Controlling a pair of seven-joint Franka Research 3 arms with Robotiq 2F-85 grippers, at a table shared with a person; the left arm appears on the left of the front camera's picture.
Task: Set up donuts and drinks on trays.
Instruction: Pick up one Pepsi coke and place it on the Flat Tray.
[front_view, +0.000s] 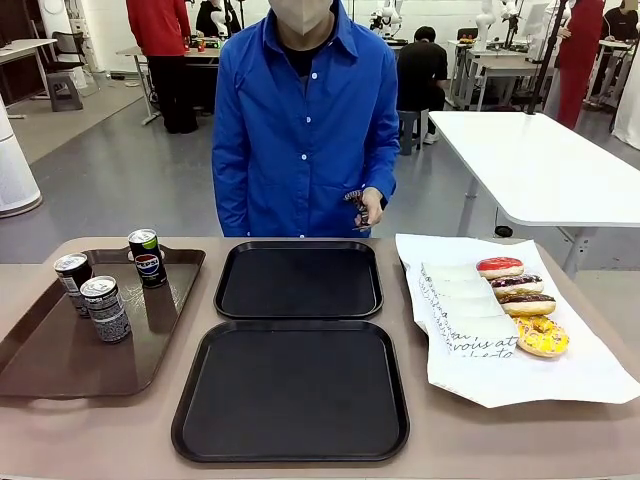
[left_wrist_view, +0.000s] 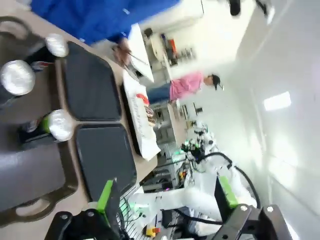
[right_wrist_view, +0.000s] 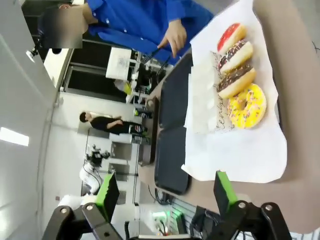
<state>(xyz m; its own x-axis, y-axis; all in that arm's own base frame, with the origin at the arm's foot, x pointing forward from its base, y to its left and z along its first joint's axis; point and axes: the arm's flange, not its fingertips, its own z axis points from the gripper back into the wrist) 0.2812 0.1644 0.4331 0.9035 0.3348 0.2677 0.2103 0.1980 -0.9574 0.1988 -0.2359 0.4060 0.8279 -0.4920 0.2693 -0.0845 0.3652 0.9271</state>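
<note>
Front: both black trays (front_view: 298, 280) lay bare at centre. Cans (front_view: 105, 305) stood on the brown tray (front_view: 60, 360) to the left; donuts (front_view: 522, 305) lay in a near-to-far row on white paper (front_view: 520, 375) to the right.
Left wrist: left gripper (left_wrist_view: 167, 200) spread, empty; cans ahead, on its side.
Right wrist: right gripper (right_wrist_view: 165, 195) spread, empty; donuts ahead, path unobstructed.

We find open room over the near tray (front_view: 290, 395) and far tray (front_view: 298, 280) mid-surface (front_view: 100, 440). Cans (front_view: 105, 308) block the brown tray (front_view: 70, 365) at the left edge; donuts (front_view: 526, 304) on paper (front_view: 500, 375) line the right edge.
</note>
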